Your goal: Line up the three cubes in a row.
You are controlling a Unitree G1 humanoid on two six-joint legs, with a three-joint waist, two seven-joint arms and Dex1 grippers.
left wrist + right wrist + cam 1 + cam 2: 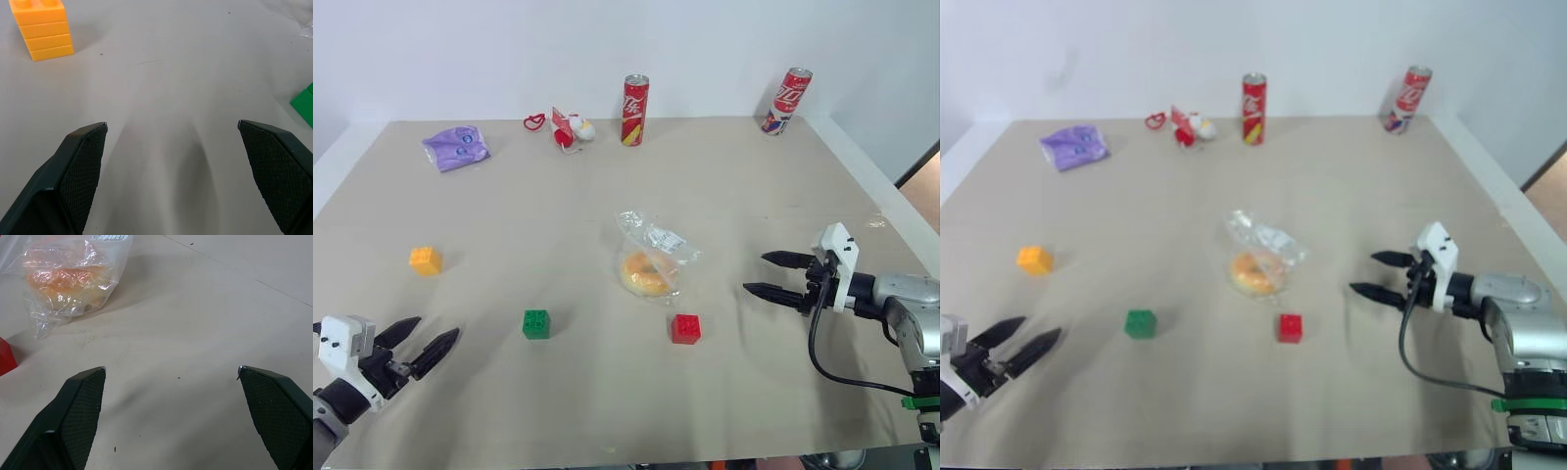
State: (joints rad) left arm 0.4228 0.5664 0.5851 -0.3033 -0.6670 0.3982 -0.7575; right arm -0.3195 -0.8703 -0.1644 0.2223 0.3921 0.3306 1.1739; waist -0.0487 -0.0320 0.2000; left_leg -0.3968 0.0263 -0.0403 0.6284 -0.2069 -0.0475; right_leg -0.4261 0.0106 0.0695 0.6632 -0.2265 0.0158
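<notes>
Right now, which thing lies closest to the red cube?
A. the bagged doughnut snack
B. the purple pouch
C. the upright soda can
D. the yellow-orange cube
A: the bagged doughnut snack lies just behind the red cube, apart from it; the other three sit much farther off.

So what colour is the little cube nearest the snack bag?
Red, best seen in the left eye view.

Can labels [635,110] — too small

On the beige bench [558,206] sit a yellow-orange cube [426,260], a green cube [536,324], a red cube [685,329] and a purple pouch [457,148].
</notes>
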